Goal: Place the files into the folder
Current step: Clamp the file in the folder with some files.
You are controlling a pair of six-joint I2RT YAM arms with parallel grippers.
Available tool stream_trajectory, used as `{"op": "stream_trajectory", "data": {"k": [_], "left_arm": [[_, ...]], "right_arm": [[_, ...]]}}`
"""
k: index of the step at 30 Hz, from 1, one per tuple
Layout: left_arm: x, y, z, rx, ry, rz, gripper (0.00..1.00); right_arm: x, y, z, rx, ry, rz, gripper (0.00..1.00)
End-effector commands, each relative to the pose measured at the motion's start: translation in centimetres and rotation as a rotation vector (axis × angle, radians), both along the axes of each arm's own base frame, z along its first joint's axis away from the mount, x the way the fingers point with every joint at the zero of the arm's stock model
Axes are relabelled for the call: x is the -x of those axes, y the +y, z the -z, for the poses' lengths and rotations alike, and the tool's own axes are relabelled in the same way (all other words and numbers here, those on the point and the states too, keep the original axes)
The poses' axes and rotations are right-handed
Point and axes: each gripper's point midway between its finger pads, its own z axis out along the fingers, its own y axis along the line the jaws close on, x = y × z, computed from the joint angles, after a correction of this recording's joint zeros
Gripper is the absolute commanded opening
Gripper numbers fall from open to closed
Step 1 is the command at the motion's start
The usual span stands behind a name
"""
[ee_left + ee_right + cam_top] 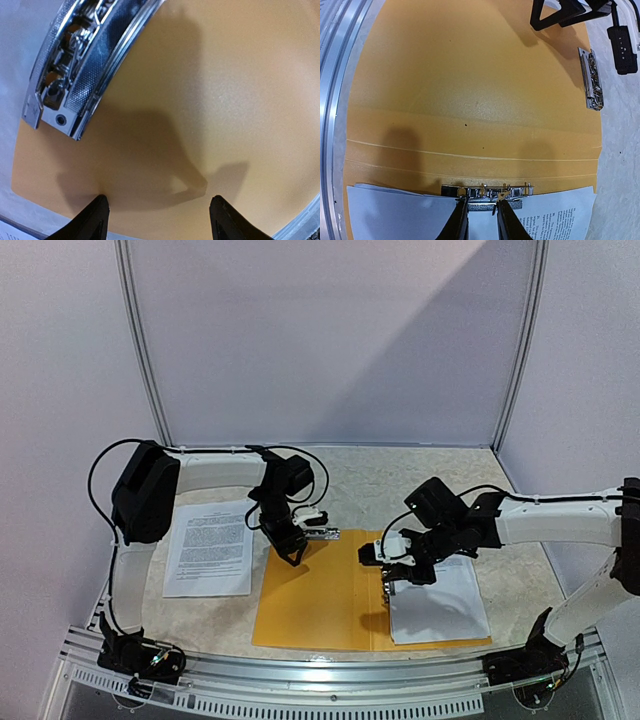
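jaws: right pinching clip (487, 191), left wide above folder (200, 100).

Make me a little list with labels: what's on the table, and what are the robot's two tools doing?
folder: orange, open flat on the table
papers: white stack on folder's right half, metal clip at its edge
loose sheet: on table, left of folder
left tool: open, above folder's left half
right tool: fingers narrow, at the clip

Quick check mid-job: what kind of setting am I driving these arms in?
Probably a purpose-built robot test booth, not an office: plain white panel walls on metal posts, a speckled table with an aluminium rail along its near edge, and only a folder and files laid out.
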Motion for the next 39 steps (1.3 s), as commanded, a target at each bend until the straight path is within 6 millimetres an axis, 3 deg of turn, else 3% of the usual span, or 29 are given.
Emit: {"op": "stream_trajectory", "data": {"k": [1, 8, 19, 34, 39], "left_arm": [[0.2, 0.3, -0.1, 0.019, 0.021, -0.013, 0.71], [0.5, 0.2, 0.0, 0.021, 0.032, -0.012, 0.71], [0.5, 0.2, -0.1, 0.020, 0.032, -0.010, 0.71], [0.2, 0.3, 0.0, 0.010, 0.022, -0.014, 0.71], [0.5, -1.2, -1.5, 0.033, 0.026, -0.003, 0.71]], "right_arm": [[-0.5, 0.3, 0.1, 0.010, -0.012, 0.016, 0.21], [-0.7, 0.3, 0.7, 0.031, 0.002, 0.020, 0.17], [0.6, 0.1, 0.6, 0.019, 0.038, -0.015, 0.15], [3.5, -1.9, 4.0, 0.099, 0.096, -0.076, 0.16], [4.1, -2.0, 4.8, 0.127, 0.089, -0.111, 0.16]]}}
